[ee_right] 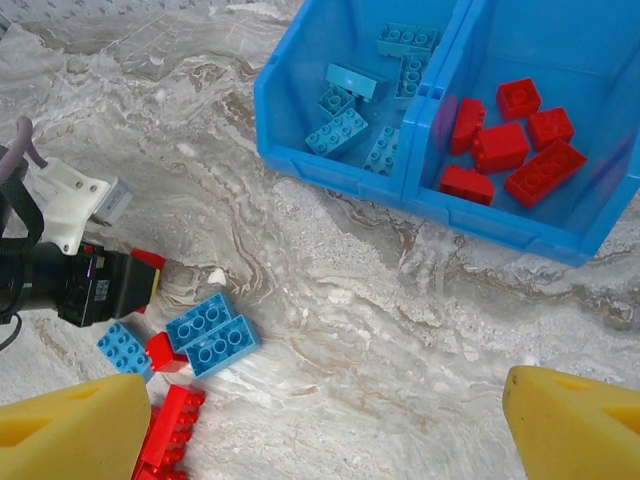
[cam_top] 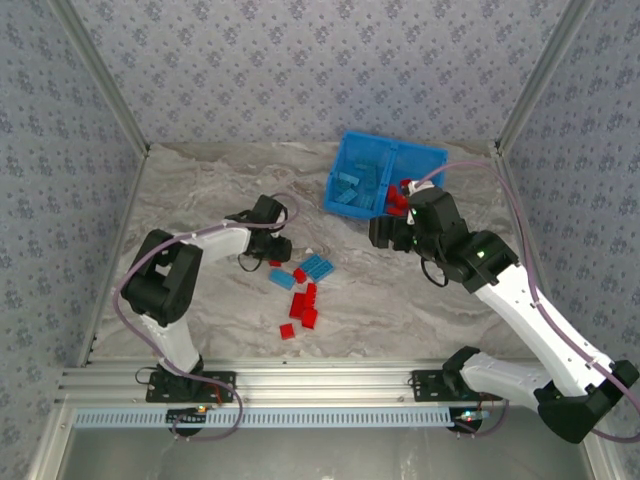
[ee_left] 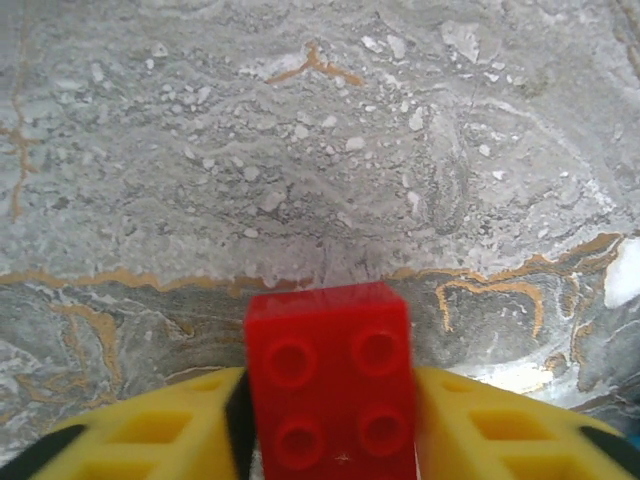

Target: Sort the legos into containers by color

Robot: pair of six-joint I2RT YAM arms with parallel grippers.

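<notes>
Your left jaws are clamped on a red lego (ee_left: 330, 385), its two-by-two stud face toward the camera and a yellow finger (ee_left: 140, 440) pressed against each side. Its lower edge is cut off by the frame, so you can't tell whether it touches the worktop (ee_left: 300, 150). In the top view that grip is hard to make out, just a red speck at the left arm's tip.

Your right jaws stand wide apart and hold nothing. Only the two yellow fingertips (ee_right: 70, 430) show, at the bottom corners of the right wrist view. They hang at 6 o'clock of the bin (cam_top: 385, 172), which sits at 1 o'clock on the worktop.

The left compartment (ee_right: 300, 60) holds light blue legos (ee_right: 337, 130) and the right compartment (ee_right: 590, 60) holds red legos (ee_right: 500, 147). The bin's far and right ends run out of the right wrist frame. In the top view the right arm (cam_top: 500, 280) covers the near corner of the red side.

Loose legos (cam_top: 305, 290), blue and red mixed, lie mid-worktop at 4 o'clock of the left jaws. In the right wrist view, some of the red ones are hidden behind one fingertip.
</notes>
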